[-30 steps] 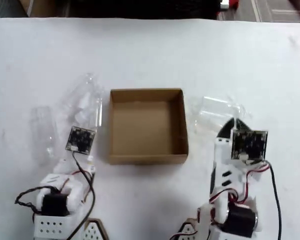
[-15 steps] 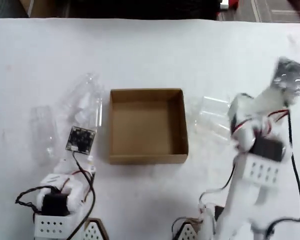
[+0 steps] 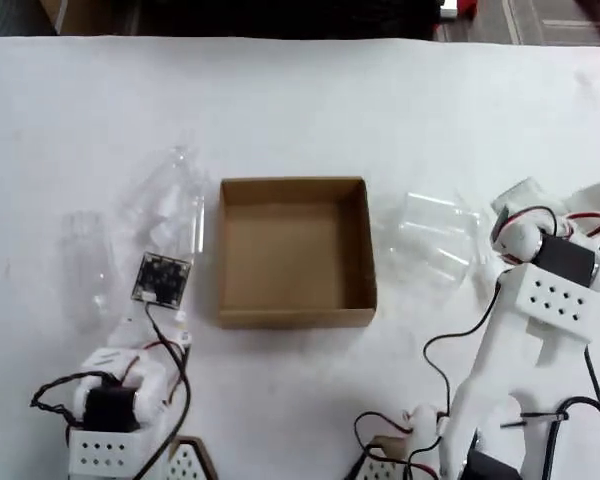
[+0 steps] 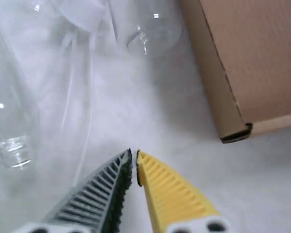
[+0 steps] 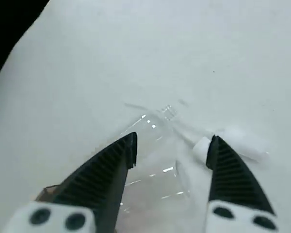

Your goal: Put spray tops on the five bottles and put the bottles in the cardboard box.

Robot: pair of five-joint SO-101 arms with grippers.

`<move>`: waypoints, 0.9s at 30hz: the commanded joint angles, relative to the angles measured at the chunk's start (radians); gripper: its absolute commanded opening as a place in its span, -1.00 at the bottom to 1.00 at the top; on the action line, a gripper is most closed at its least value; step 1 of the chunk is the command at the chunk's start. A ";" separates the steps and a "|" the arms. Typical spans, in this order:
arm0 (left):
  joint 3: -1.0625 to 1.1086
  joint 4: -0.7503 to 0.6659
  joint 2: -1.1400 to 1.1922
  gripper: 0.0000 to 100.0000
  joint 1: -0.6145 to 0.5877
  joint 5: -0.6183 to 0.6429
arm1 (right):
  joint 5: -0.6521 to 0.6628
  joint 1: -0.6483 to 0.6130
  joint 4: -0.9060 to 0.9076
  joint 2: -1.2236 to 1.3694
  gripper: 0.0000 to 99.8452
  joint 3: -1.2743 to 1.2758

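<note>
High view: the cardboard box (image 3: 295, 250) sits open in the middle, with just its brown floor showing. The left bottles (image 3: 170, 205) lie beside it, and the right bottle (image 3: 435, 235) lies on the other side. The left gripper (image 4: 134, 158) is pinched closed near a box corner. The right gripper (image 5: 172, 143) is spread wide over the right bottle. 1 second ago that arm was close by the box — it has swung out to the right.
</note>
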 commanded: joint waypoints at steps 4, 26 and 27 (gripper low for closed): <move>0.002 -0.017 -0.007 -0.95 -0.004 0.011 | 0.100 0.013 -0.093 -0.013 -0.60 0.081; 0.002 -0.020 -0.007 -0.95 -0.004 0.009 | 0.701 -0.234 0.081 -0.016 -0.65 0.084; 0.002 -0.020 -0.007 -0.95 -0.004 0.009 | 0.701 -0.234 0.079 -0.016 -0.65 0.084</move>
